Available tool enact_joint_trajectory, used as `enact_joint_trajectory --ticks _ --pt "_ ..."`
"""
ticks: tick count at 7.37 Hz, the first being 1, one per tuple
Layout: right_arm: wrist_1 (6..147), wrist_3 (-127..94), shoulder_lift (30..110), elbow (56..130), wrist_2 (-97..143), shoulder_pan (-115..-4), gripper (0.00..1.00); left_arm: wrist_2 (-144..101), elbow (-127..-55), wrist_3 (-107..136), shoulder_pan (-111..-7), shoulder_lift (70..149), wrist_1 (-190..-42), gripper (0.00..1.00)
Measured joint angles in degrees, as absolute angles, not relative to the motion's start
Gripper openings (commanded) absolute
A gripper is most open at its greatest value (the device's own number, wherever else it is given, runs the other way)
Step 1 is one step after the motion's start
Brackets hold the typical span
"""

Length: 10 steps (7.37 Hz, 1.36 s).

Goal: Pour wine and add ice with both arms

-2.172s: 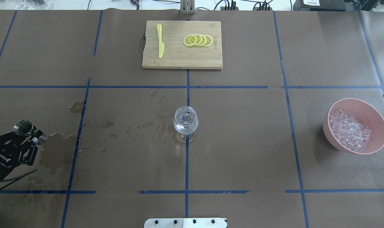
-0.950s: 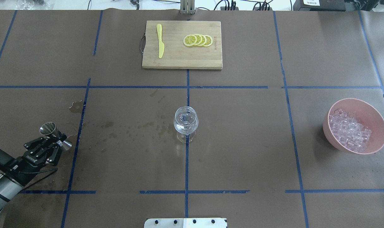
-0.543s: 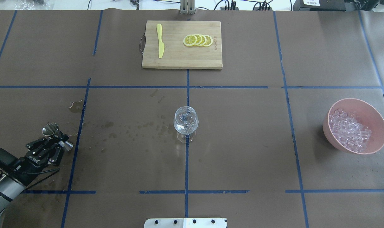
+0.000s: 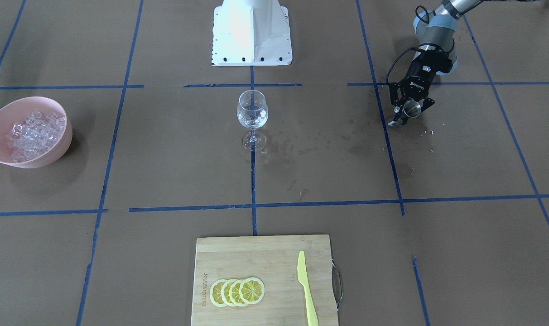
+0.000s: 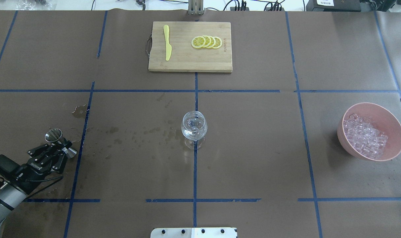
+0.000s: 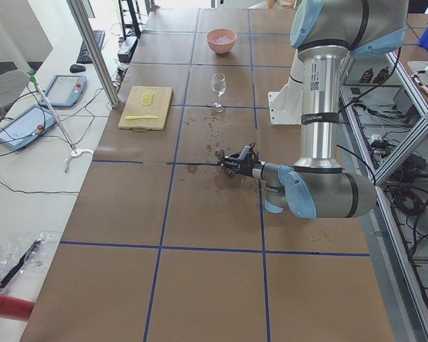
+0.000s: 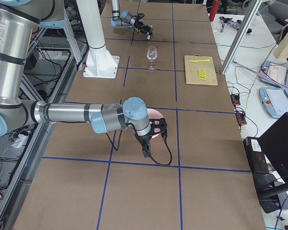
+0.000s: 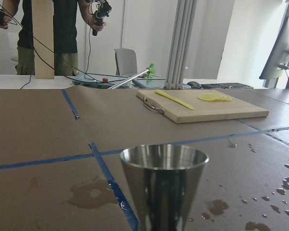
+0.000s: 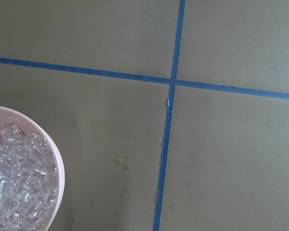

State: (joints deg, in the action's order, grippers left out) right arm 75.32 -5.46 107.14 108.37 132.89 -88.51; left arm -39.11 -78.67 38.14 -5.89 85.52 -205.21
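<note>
The table (image 5: 253, 172) is covered in brown paper gridded with blue tape. The grey tubular left arm (image 6: 321, 142), with pale blue joint caps, enters the overhead view at lower left. The right arm (image 7: 77, 113) appears only in the exterior right view.

A pale bamboo cutting board (image 5: 190, 62) lies at the far middle. The round pink plastic bowl (image 5: 389, 120) sits at the robot's right, and the ice (image 5: 364, 137) is heaped in it as clear cubes. A clear stemmed wine glass (image 5: 194, 129) stands upright at the centre on a tape line. The wine (image 4: 252, 120) is a little colourless liquid low in its bowl.

The left gripper (image 5: 64, 148) has its jaws drawn narrow onto the waist of a small polished steel double-cone measuring cup (image 5: 54, 135). The cup is well left of the glass, over paper spotted with wet marks. A yellow plastic knife (image 5: 167, 43) and a fanned row of lemon slices (image 5: 207, 42) lie apart on the board.

The left wrist view shows the cup mouth-up, and its rim is an open ellipse, so its inside is partly visible, but not far enough down to tell whether it holds anything. One person stands far behind the table there.

The right gripper (image 7: 156, 128) hangs beside the bowl. Its jaws stand wide open. The right wrist view shows no fingers, only the bowl's rim, some ice and crossing tape.
</note>
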Motion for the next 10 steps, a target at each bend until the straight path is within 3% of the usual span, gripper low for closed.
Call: enact_joint_trajectory --ticks 10 --pt "75.32 -5.45 107.14 108.28 132.89 -88.5 1.0 -39.02 -78.28 38.04 -5.86 85.66 -204.45 0.12"
